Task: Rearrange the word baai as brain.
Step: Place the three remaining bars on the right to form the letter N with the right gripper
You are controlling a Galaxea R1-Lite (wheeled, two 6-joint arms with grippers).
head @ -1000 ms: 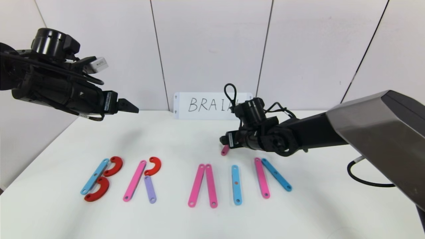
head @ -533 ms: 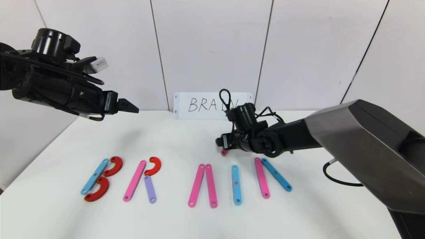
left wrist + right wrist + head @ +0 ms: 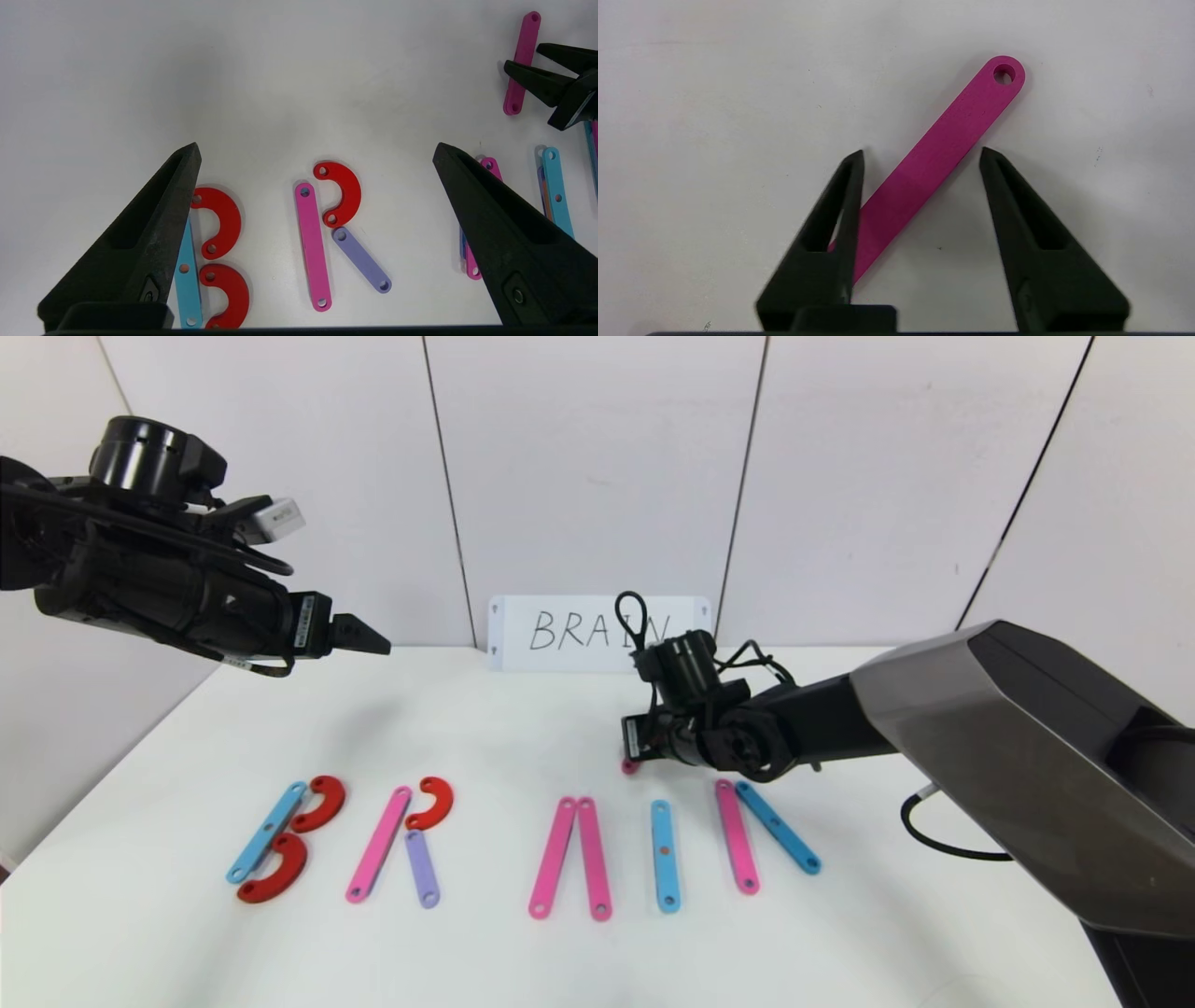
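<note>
Head view: the right gripper (image 3: 631, 747) is hanging low over the worktop (image 3: 485, 728), behind the row of letters and nearer the back edge, just behind the gap between the pink A pair (image 3: 571, 859) and the light-blue I strip (image 3: 664, 855). Only the tip of a loose magenta strip (image 3: 630, 766) is showing beneath it. The left gripper (image 3: 369, 637) is idling high above the left rear of the worktop, far from that strip; the right arm is clearly the nearer one.

Left wrist view: the left gripper (image 3: 317, 154) is standing wide apart, holding nothing, above the B and R. Toward the far right corner, the right gripper (image 3: 523, 60) is reaching across the middle of the magenta strip (image 3: 521, 60).

Right wrist view: the right gripper (image 3: 920, 156) is bracketing the magenta strip (image 3: 943, 149), jaws part-way in but not yet squeezing it. One finger (image 3: 845, 200) is overlapping the strip's edge; the other is standing clear. The strip's long axis is running diagonally across the gap, so my judgement is the closing jaws will twist it before gripping.
</note>
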